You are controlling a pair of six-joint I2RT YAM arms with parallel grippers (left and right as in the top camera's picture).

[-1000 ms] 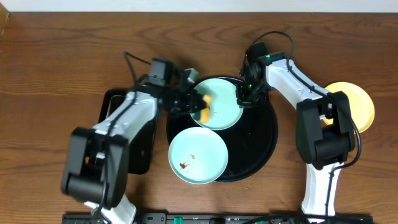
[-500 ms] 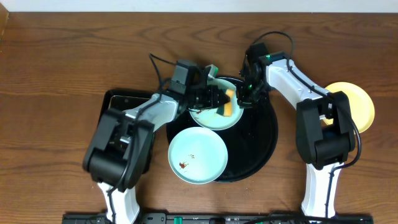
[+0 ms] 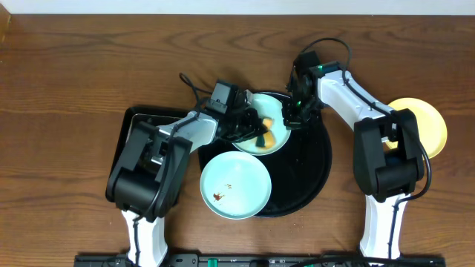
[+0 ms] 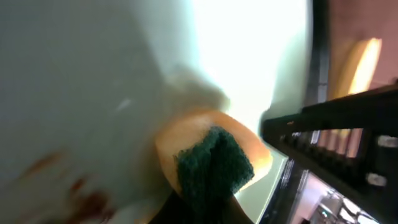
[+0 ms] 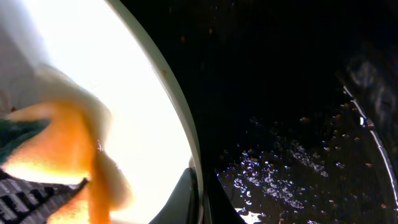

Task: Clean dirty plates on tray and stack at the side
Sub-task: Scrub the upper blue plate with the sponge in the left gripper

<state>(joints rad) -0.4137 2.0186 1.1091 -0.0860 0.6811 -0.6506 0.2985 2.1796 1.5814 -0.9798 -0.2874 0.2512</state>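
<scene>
Pale turquoise round plate (image 3: 272,108), upper centre: right gripper (image 3: 290,119) pinched its right rim, left gripper (image 3: 254,131) clamped an orange-green sponge (image 3: 267,136) on its face.

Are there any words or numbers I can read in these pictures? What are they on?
None. No words, numbers or signs show on the turquoise plates, the yellow plate, the black tray or the sponge. The dark part in the left wrist view is too blurred to read.

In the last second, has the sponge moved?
Yes. The sponge slid right across the plate, away from the left rim of the tray.
</scene>
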